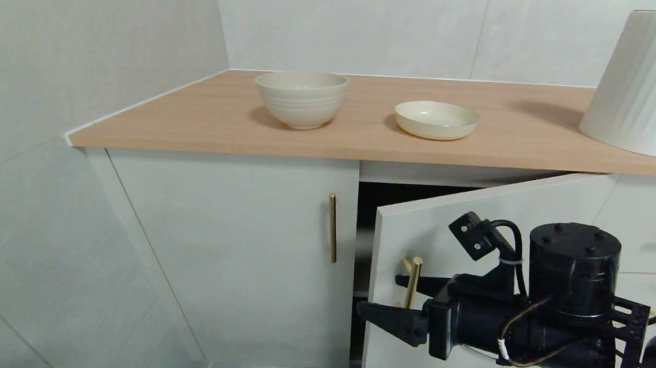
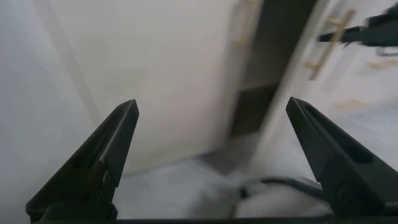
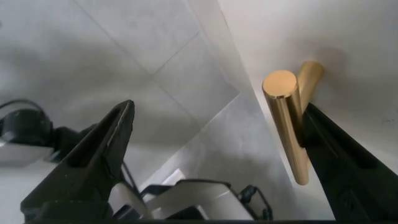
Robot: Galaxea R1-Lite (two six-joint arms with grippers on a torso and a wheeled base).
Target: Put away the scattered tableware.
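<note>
A bowl [image 1: 301, 98] and a shallow dish [image 1: 436, 120] stand apart on the bench [image 1: 193, 122], upper middle of the head view, with the dish right of the bowl. A white ribbed container [image 1: 646, 85] sits at the upper right. Below, a cabinet door [image 1: 476, 206] hangs ajar. At lower right the right end effector [image 1: 381, 295] is released, fingers spread either side of the door's brass handle [image 1: 412, 282]. The left end effector [image 2: 211, 104] is released too, holding nothing.
</note>
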